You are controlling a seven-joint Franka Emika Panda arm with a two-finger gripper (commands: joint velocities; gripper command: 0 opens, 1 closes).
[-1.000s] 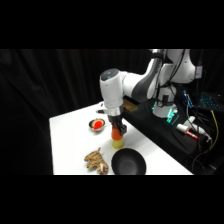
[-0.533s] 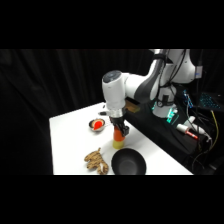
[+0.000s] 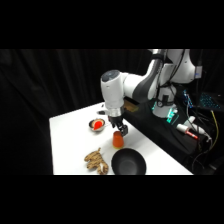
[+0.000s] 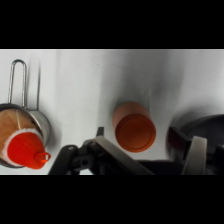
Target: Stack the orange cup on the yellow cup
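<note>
Since a second ago we are seeing the orange cup [image 3: 118, 140] lowered over the yellow cup, now hidden; our gripper [image 3: 120, 131] is standing released above it, beside the bowl [image 3: 128, 162].

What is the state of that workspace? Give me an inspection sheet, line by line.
Surface: white table, bare apart from the items below.
Job's things: orange cup stands near the middle of the table, beside the black bowl. The yellow cup is not seen in either view.
Clutter: black bowl at the front edge; tan ginger-like lump next to the black bowl; small metal bowl with a handle and red contents, behind the cup.
Grippers: gripper just above the orange cup, fingers spread, cup not clamped.
Cables: loose wires and lit electronics off the table near the arm's base.
Surroundings: black curtain behind; no person seen.
</note>
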